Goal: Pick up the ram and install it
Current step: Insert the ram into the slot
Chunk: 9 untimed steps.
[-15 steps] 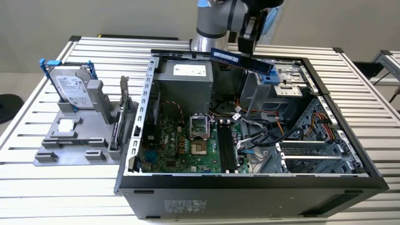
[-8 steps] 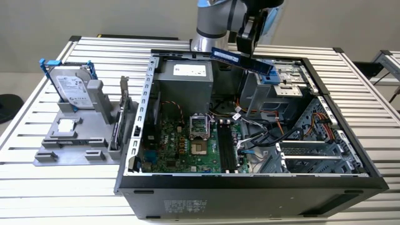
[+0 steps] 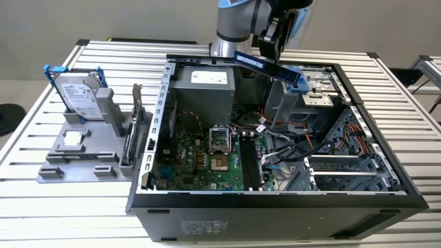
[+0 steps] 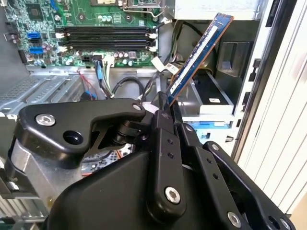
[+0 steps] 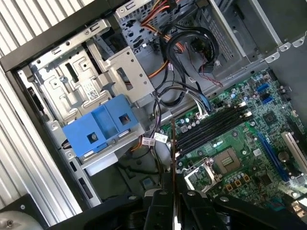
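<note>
Thin blue ram [image 4: 199, 55] (dark chips, prob.)

Satin black pincer [image 4: 167, 107]; glossy ram [image 4: 198, 56]; ribbed metal table [image 3: 69, 204].

Black screw-studded gripper [image 4: 167, 106], silver-grey arm [image 3: 231, 23]

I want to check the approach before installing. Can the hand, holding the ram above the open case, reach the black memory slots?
Probably yes. The hand grips the ram above the open case, and the memory slots lie uncovered below. Loose cables run close beside them, so care is needed.
</note>
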Each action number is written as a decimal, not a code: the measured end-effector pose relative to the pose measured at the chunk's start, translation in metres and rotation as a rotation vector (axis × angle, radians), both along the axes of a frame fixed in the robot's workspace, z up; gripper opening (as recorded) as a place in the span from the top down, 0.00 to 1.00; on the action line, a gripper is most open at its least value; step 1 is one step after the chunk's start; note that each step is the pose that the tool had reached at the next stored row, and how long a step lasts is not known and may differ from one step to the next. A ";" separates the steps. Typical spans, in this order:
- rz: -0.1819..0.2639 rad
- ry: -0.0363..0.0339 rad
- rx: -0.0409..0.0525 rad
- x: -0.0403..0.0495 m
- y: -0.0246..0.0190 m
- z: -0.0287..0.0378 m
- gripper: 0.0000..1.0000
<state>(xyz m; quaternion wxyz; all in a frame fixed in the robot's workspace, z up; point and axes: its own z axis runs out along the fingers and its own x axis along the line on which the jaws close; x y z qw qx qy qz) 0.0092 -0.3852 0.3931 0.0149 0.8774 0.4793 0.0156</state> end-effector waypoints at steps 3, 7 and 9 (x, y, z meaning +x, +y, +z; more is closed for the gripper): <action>-0.024 0.0000 0.0000 0.0000 0.0000 0.0000 1.00; -0.057 -0.0001 0.0000 0.0000 0.0000 -0.0001 1.00; -0.073 0.0000 -0.0001 0.0000 0.0000 0.0000 1.00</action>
